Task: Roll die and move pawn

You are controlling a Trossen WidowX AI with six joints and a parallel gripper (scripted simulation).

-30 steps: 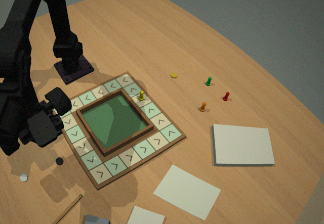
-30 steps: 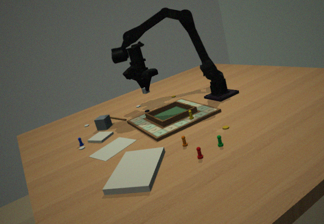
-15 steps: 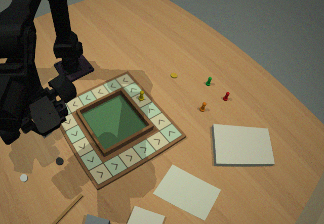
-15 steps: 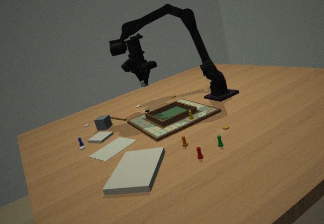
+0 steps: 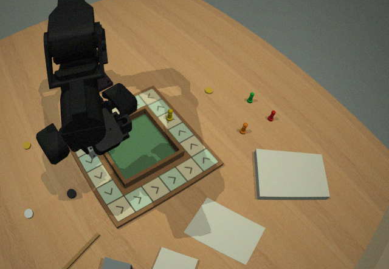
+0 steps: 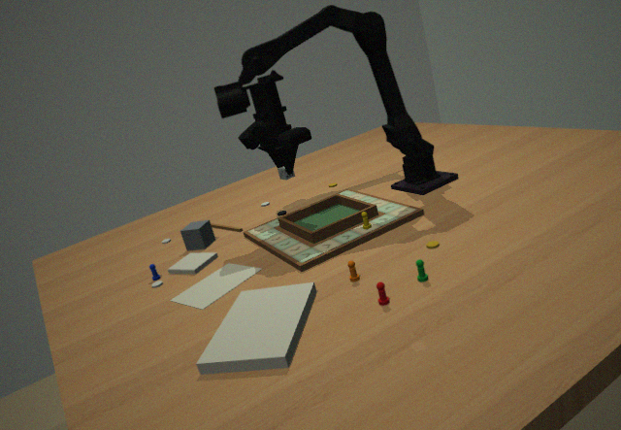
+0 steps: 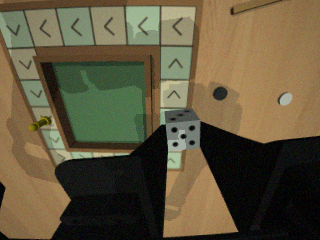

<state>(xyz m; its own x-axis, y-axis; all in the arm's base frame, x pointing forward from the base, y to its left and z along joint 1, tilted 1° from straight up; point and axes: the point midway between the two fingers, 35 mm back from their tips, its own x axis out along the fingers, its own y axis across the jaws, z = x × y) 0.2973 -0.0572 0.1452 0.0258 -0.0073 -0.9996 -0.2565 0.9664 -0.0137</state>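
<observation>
My gripper (image 6: pixel 286 173) (image 7: pixel 180 127) is shut on the grey die (image 7: pixel 183 136) (image 6: pixel 285 176) (image 5: pixel 91 152) and holds it in the air above the left side of the board in the top view. In the wrist view the die shows a face with five pips and a face with three pips. The board (image 5: pixel 166 192) (image 6: pixel 302 267) has arrowed squares around the dice tray (image 5: pixel 155 170) (image 6: pixel 315 237) (image 7: pixel 148 100). The tray's green floor shows no die. The yellow pawn (image 5: pixel 169 115) (image 6: pixel 366 220) (image 7: pixel 40 123) stands upright on a square beside the tray.
Green (image 5: pixel 250 97), red (image 5: pixel 271 115) and orange (image 5: pixel 244 128) pawns stand right of the board. A white box (image 5: pixel 290 175), a sheet (image 5: pixel 232 231) and a grey block (image 6: pixel 197 235) lie around it. A black disc (image 5: pixel 71 193) and a stick (image 5: pixel 82 250) lie on the table.
</observation>
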